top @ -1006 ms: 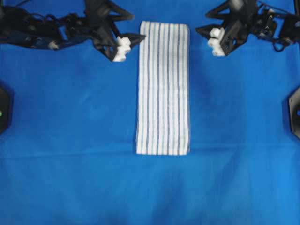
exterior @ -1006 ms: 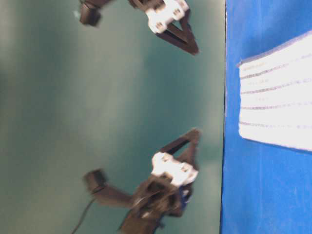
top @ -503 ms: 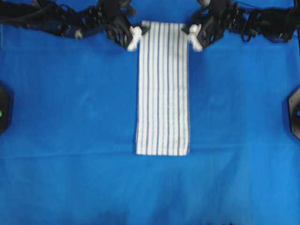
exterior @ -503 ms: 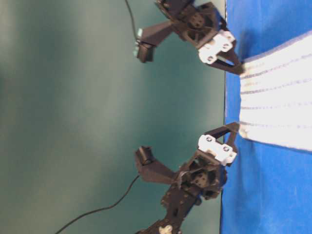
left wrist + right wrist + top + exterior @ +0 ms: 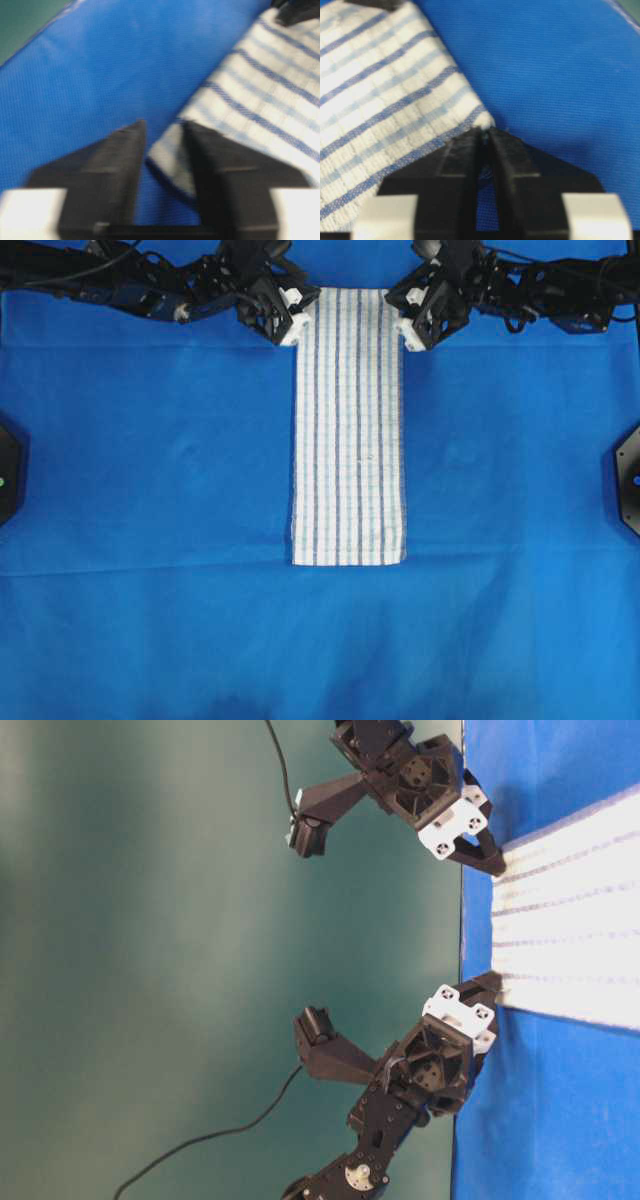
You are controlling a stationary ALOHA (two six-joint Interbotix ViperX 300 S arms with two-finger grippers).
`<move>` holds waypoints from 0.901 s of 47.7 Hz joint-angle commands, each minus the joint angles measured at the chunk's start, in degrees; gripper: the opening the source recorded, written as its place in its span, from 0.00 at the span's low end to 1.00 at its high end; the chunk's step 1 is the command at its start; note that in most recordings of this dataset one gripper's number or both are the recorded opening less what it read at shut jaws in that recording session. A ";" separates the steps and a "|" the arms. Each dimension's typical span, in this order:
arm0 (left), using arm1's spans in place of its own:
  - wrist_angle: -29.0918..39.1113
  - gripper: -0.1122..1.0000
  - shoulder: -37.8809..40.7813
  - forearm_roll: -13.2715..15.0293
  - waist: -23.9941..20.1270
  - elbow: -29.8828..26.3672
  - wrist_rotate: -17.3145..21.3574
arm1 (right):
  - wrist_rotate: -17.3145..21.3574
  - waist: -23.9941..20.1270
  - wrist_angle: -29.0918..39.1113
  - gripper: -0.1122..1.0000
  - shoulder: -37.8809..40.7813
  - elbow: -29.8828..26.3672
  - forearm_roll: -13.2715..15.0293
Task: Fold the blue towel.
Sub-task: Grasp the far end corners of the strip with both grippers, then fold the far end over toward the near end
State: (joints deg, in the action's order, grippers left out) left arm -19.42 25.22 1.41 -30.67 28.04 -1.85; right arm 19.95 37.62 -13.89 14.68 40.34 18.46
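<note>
The blue towel (image 5: 348, 430) lies flat as a long narrow strip down the middle of the blue table cover (image 5: 150, 540); it is white with blue stripes. My left gripper (image 5: 300, 316) is at its far left corner and my right gripper (image 5: 403, 320) at its far right corner. In the left wrist view, the left gripper (image 5: 164, 125) has its jaws drawn in narrow around the towel (image 5: 260, 100) corner. In the right wrist view, the right gripper (image 5: 485, 131) is pinched shut on the tip of the towel (image 5: 380, 100) corner. Both arms reach in low over the table's far edge.
Black arm bases sit at the left edge (image 5: 8, 470) and right edge (image 5: 628, 480) of the overhead view. The table-level view shows the towel (image 5: 570, 920) ending just short of the cover's far edge (image 5: 463, 1020), with a green backdrop beyond.
Both grippers came down from beside the towel onto its far corners, then went from wide open to closed on them. The towel has stayed flat.
</note>
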 commanded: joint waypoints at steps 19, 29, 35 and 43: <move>0.18 0.12 -2.37 0.00 0.62 -0.44 2.02 | 1.32 -0.44 1.76 0.15 -3.25 0.09 -0.26; 1.14 0.12 -6.24 0.00 0.62 0.18 2.55 | 1.32 -0.44 2.20 0.15 -7.12 1.14 -0.26; 1.14 0.12 -7.91 0.00 0.79 1.14 2.64 | 1.32 -0.44 2.20 0.15 -8.26 1.93 -0.35; 1.14 0.12 -8.61 0.00 1.05 2.02 2.64 | 1.32 -0.62 2.20 0.15 -8.96 2.46 -0.35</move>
State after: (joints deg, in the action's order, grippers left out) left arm -18.11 18.81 1.41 -29.62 30.15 0.70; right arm 21.36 36.91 -11.60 7.38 42.98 18.28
